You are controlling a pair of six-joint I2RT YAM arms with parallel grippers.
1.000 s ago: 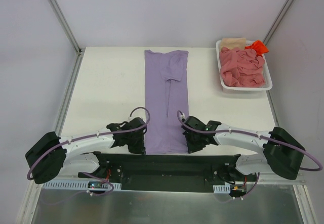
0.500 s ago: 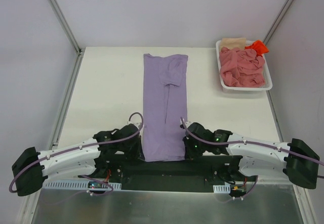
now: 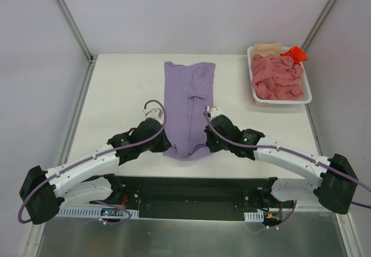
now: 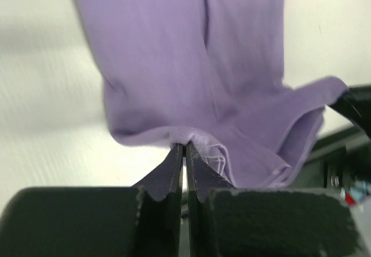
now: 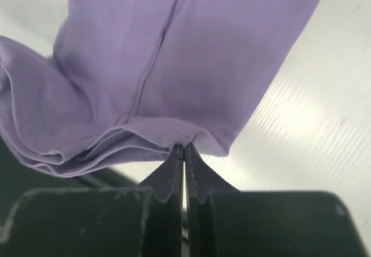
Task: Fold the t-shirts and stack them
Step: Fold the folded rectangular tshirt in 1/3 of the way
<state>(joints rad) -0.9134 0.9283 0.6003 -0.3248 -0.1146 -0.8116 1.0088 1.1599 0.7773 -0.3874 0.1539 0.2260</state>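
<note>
ok so left gripper (image 4: 184, 147) first: its two fingers are pressed tight together, with a little bunch of purple cloth pinched right at the tips. That's the near left corner of the lavender t-shirt (image 3: 188, 103). The right gripper (image 5: 184, 148) is the same deal, fingers squeezed together on the near right corner of the hem, and you can see the fabric layers puckering where it bites

Both corners are held up off the table (image 3: 122, 89), so the near end of the shirt droops in a soft curve between the two grippers. In the wrist views the hem curls under itself in a few loose folds

Further out, the rest of the shirt lies flat as a long narrow strip running away from the arms down the middle of the table. A sleeve is folded in on top near the far end, with a crease line running down from it

Off at the far right corner there's a white basket (image 3: 282, 101) with a crumpled salmon-pink shirt (image 3: 277, 78) filling most of it. A beige one (image 3: 266, 48) and an orange-red one (image 3: 294, 53) poke out along its far edge. It's well apart from the purple shirt
</note>
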